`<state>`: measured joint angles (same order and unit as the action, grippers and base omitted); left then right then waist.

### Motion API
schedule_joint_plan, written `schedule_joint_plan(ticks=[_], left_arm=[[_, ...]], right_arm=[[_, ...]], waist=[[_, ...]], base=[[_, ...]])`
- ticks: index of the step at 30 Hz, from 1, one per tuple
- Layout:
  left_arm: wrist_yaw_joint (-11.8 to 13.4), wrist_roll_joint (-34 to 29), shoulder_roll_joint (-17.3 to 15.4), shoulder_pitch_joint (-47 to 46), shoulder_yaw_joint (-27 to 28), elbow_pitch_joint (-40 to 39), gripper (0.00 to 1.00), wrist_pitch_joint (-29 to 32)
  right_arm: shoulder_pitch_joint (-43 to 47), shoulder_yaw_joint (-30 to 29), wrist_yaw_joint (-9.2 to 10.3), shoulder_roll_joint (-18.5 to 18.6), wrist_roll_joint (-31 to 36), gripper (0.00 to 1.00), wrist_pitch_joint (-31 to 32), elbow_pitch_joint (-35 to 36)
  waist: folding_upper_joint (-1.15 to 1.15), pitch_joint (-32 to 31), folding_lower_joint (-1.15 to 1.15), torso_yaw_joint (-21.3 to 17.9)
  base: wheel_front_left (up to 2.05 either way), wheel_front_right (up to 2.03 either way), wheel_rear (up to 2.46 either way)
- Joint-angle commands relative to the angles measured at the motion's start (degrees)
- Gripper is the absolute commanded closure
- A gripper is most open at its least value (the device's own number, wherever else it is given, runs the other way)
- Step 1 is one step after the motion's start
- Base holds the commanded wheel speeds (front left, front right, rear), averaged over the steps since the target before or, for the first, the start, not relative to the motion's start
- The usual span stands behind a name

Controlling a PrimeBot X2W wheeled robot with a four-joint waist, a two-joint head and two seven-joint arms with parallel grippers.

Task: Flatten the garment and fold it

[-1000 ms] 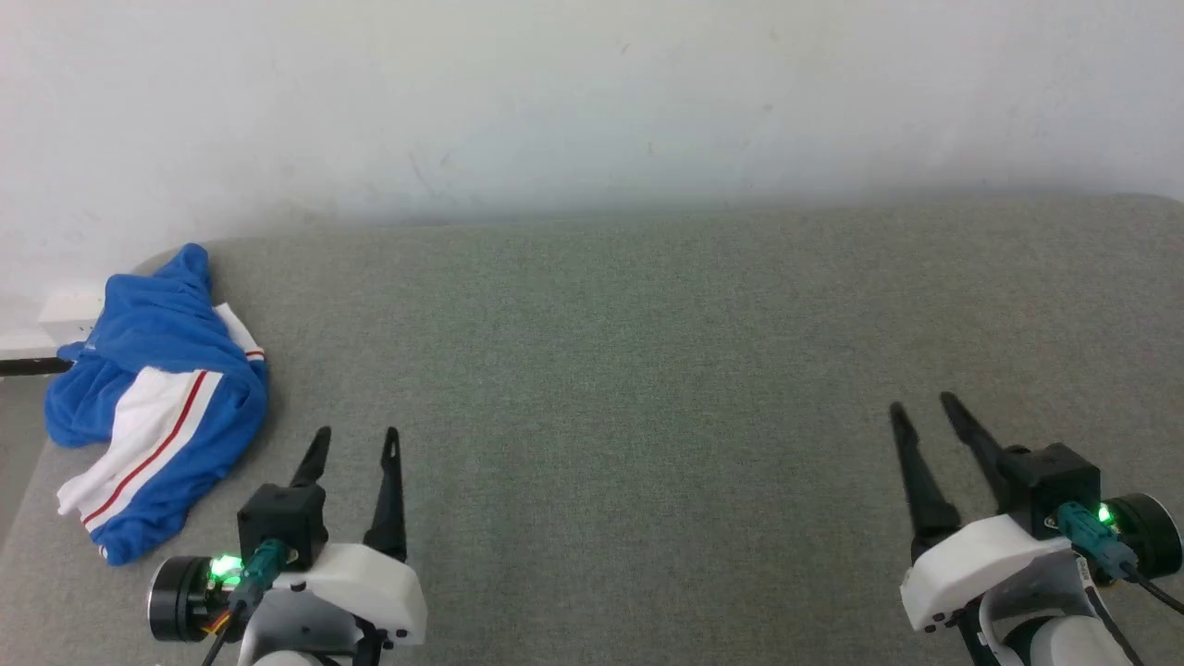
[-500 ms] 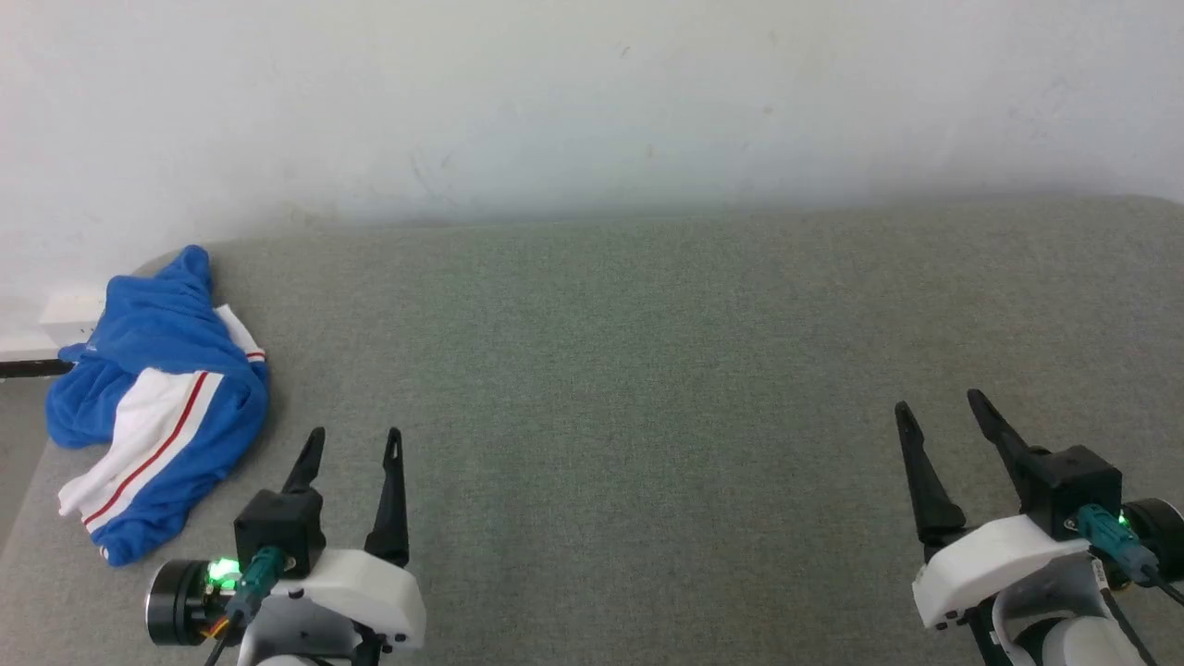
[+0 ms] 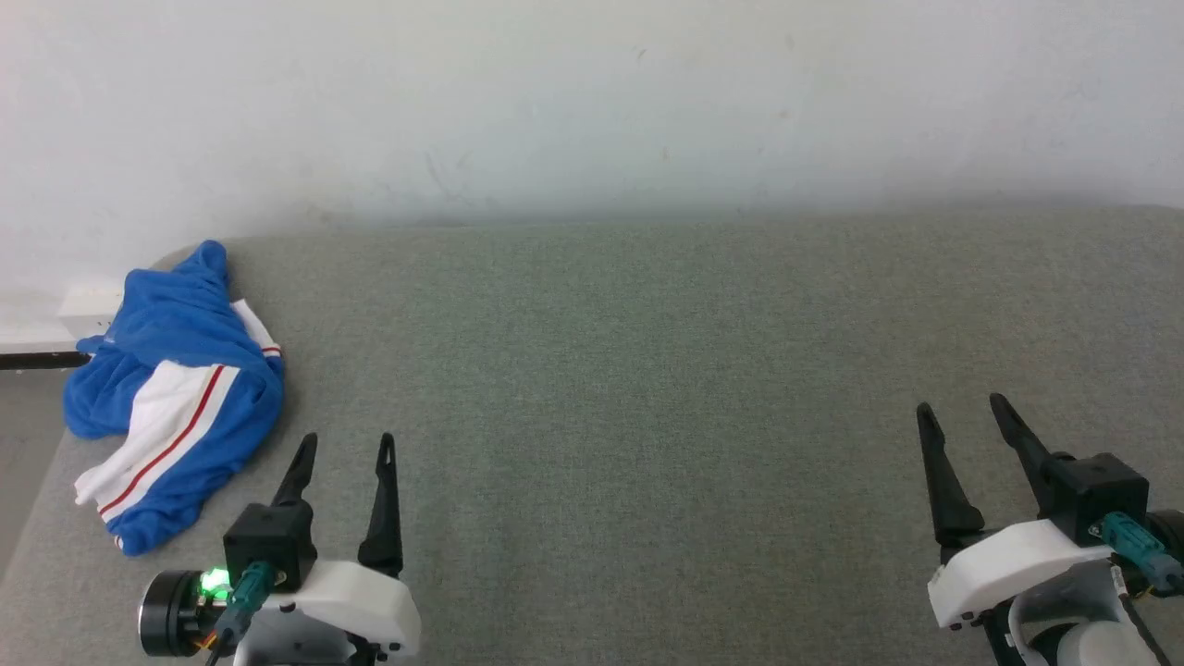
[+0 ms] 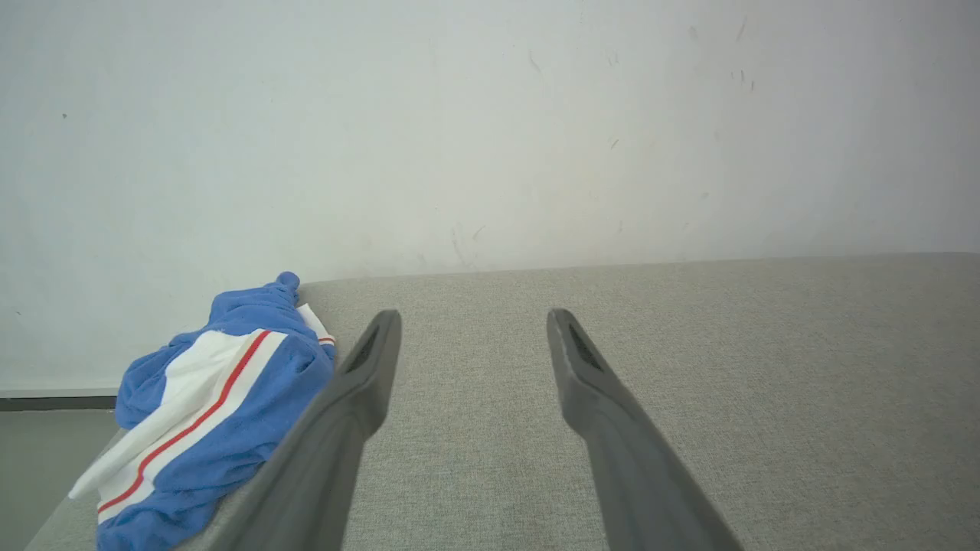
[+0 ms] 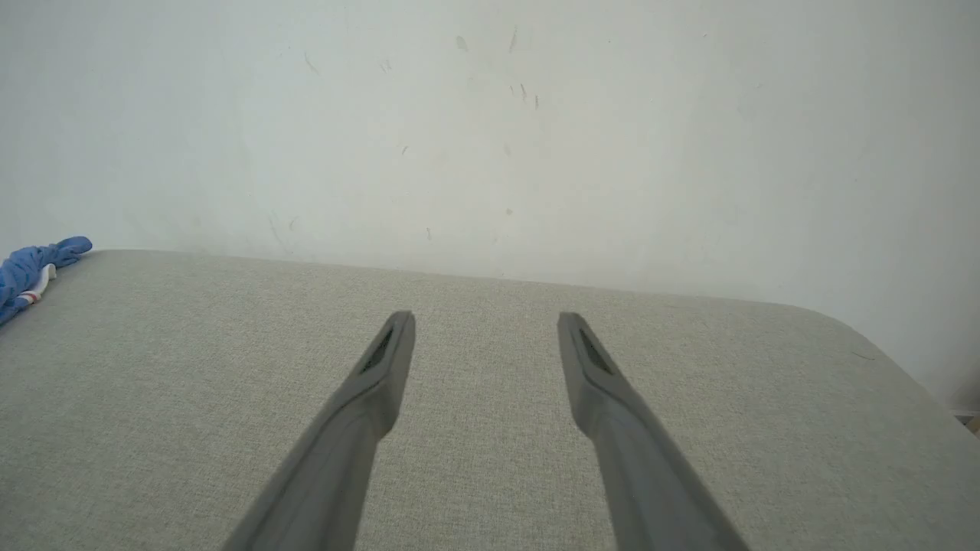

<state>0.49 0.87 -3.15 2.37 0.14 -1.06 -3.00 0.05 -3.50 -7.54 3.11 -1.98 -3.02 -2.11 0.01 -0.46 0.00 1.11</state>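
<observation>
The garment (image 3: 176, 388) lies crumpled in a heap at the far left corner of the grey fabric-covered tabletop (image 3: 610, 370), close to its left edge. We make out royal-blue cloth, a white panel and a thin red stripe. The folds bury the rest, so we cannot tell front from back or find the collar. In the left wrist view one dark finger (image 4: 337, 428) of that arm's own gripper covers the heap's lower right edge. In the right wrist view the frame's left border cuts the garment (image 5: 31, 268) down to a small blue scrap with a bit of white.

The left gripper (image 3: 348, 442) hovers just right of the heap, near it but apart from it. Its jaws are spread and nothing is between them. The right gripper (image 3: 960, 407) sits well apart at the near right, likewise released and empty. The frame's corner cuts off its wrist housing.

Behind the tabletop rises a scuffed white wall (image 3: 592, 111). A pale blocky thing (image 3: 88, 301) at the wall's foot, half hidden behind the heap, is too unclear for us to name.
</observation>
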Motion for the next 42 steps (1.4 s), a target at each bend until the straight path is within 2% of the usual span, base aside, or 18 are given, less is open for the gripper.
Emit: schedule_joint_plan(ticks=[1,20,42], left_arm=[[-0.14,0.59,0.06,0.79,0.48,-0.43,0.0,-0.6],[0.11,1.32,0.1,2.27,1.27,-0.9,0.0,-2.88],[0.41,2.13,0.15,4.67,1.67,-0.68,0.0,-5.39]], right_arm=[[0.55,-0.29,0.01,-0.06,-0.42,0.0,-0.61,-0.31],[0.74,-0.33,0.02,-0.09,-1.23,0.0,-2.88,-2.25],[1.05,1.41,0.03,-0.13,-1.83,0.0,-5.39,-6.12]], waist=[[-0.01,-0.03,0.0,0.29],[-0.01,-0.34,0.0,4.71],[-0.01,-1.76,0.0,12.62]], base=[[0.0,0.0,0.0],[0.0,0.0,0.0],[0.0,0.0,0.0]])
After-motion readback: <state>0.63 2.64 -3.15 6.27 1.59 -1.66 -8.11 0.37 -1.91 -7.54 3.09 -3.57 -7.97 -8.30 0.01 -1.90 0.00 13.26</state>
